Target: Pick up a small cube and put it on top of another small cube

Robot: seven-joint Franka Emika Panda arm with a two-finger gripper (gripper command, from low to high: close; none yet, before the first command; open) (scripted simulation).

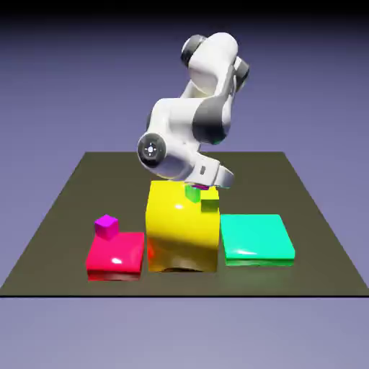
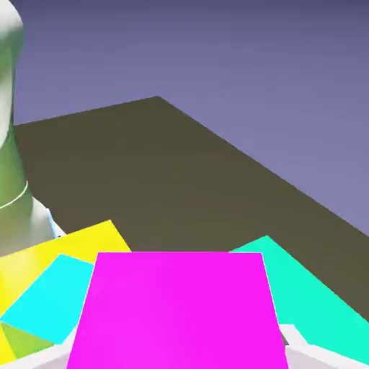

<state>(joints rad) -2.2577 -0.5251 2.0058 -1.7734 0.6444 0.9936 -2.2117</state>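
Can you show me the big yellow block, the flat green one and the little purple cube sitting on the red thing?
big yellow block (image 1: 181, 230): exterior view, front face.
flat teal-green slab (image 1: 256, 236): exterior view, top face.
small magenta cube (image 1: 107, 226): exterior view, its middle, atop the red slab.

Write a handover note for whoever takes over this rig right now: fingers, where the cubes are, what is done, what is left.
Fingers: shut on the magenta small cube, held up over the yellow block.
Teal small cube: on top of the yellow block, off to one side of the held cube in the hand view, with nothing on it.
Second magenta cube: on the red slab, untouched.
Done: the pick.
Left: bring the held cube over the teal one, lower it, open and back away.
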